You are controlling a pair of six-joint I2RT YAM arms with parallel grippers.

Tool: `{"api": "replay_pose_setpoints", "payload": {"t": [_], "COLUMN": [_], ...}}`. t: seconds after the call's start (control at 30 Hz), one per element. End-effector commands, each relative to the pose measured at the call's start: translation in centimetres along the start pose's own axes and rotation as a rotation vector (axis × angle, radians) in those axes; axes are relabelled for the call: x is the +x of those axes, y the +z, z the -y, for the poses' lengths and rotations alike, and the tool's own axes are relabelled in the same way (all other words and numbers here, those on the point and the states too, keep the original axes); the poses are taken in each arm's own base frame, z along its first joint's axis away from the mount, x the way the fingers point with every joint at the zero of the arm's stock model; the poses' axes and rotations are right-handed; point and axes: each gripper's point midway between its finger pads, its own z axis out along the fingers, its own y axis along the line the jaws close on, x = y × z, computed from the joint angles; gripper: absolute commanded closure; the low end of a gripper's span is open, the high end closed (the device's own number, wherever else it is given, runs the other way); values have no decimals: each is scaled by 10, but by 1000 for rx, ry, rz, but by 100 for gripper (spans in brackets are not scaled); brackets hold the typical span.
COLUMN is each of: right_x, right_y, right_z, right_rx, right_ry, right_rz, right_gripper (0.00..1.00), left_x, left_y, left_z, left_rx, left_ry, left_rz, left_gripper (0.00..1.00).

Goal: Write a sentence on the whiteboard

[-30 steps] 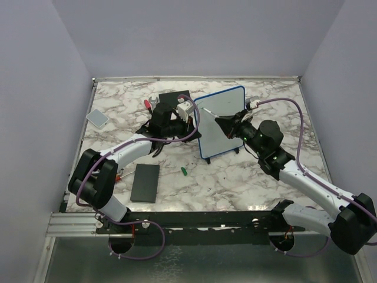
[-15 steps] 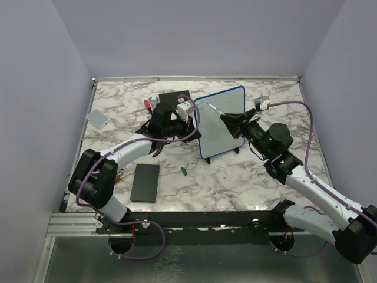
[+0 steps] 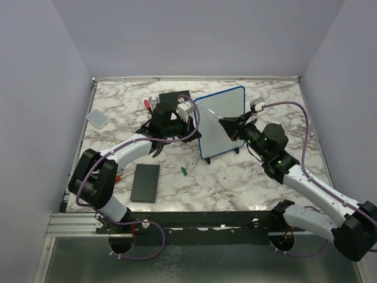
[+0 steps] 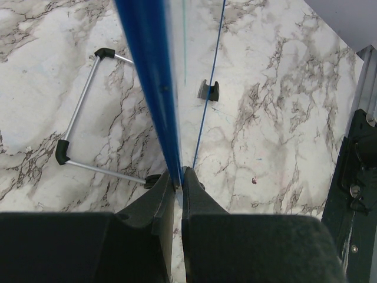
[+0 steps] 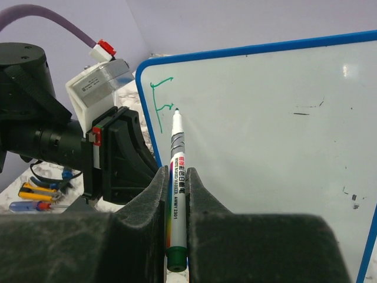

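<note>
My left jaws pinch the whiteboard (image 3: 221, 121) by its blue edge, upright on the far half of the bench (image 3: 235, 177). My right jaws clamp a green marker (image 5: 177, 168). Only a few strokes of the sentence (image 5: 159, 82) exist, top left, so most writing remains.

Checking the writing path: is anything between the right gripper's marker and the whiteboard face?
Nothing visible does. The marker in the right gripper points at the whiteboard by the green strokes; the left gripper clamps only its blue edge.
</note>
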Motion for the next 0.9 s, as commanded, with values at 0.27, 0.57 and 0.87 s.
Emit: {"api": "replay_pose_setpoints", "payload": {"t": [0.27, 0.57, 0.87], "right_x": [5, -3, -6], "right_y": [9, 14, 15], "right_z": [15, 10, 0], "right_rx": [71, 44, -9], "right_ry": [-22, -37, -46], "right_rz": [-5, 17, 23], "right_gripper": [100, 100, 100], "left_x": [25, 25, 26], "left_y": [0, 0, 1], "left_z": [-9, -9, -10], "left_rx": [-43, -42, -42], "left_ry": [-17, -15, -16], "left_rz": [-80, -82, -86], "left_gripper": [100, 100, 100]}}
